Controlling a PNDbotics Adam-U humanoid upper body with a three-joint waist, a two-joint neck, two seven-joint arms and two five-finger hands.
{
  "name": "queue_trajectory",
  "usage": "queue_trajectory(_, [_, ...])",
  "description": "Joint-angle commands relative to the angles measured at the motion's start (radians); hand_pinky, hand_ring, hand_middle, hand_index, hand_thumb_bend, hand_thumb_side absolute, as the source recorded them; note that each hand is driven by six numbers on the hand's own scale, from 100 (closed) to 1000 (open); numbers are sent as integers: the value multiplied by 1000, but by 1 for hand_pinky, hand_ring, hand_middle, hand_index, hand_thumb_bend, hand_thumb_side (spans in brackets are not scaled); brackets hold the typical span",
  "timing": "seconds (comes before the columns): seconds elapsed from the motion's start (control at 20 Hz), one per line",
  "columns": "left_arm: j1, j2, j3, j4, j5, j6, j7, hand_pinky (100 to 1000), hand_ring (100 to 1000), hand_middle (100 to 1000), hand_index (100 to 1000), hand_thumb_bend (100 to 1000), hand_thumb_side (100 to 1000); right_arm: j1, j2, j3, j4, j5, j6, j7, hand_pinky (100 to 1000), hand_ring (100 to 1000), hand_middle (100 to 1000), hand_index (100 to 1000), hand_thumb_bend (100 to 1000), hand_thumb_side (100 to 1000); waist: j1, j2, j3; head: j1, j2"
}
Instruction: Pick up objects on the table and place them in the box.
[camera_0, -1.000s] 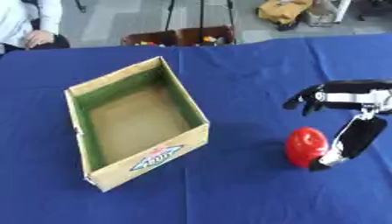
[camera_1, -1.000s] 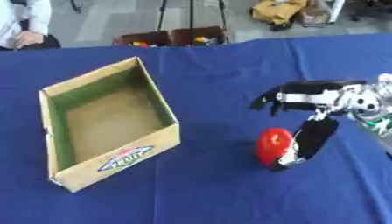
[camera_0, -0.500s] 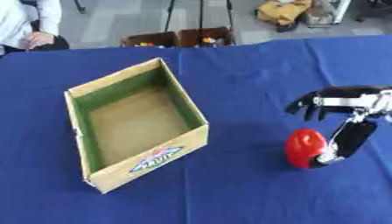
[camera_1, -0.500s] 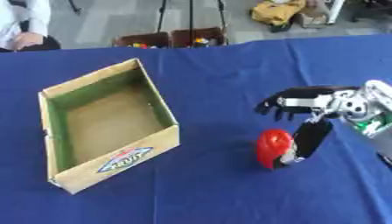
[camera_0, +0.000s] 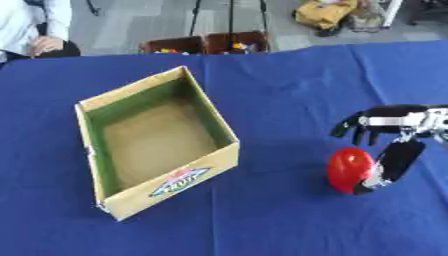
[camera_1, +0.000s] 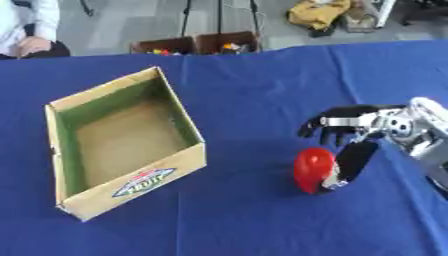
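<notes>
Right hand (camera_1: 354, 131) spread open, thumb against red object (camera_1: 313, 169), fingers clear above.

Right robot hand (camera_0: 389, 135) cut at the frame edge; red object's (camera_0: 348, 169) right side hidden.

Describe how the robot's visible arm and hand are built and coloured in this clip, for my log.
Only the right hand shows, entering from the right edge. Its fingers and thumb are black and slender, with a pale silver band across the knuckles. At the wrist sits a round silver-grey joint, and the forearm behind it is light grey metal. No cables or markings can be made out. The left hand is out of view.
</notes>
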Motion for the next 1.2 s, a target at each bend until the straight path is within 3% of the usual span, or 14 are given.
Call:
queue_trajectory(0.05, [-10,12,0,-15,4,3,0,635,852,826,886,100,961,-7,-16,0,-7,-15,29,31,697,789,853,920,659,221,-6,2,-1,-3,-12])
queue_trajectory(0.7, [-11,7,-2,-15,8,3,1,630,850,821,881,100,957,-14,7,32,94,36,19,31,708,806,837,881,618,186,-6,7,9,-10,-14])
queue_trajectory(1.2, [-12,7,-2,-15,10,7,4,632,858,819,879,100,956,-14,16,23,88,6,32,31,592,760,824,855,577,131,-5,8,8,-8,-14])
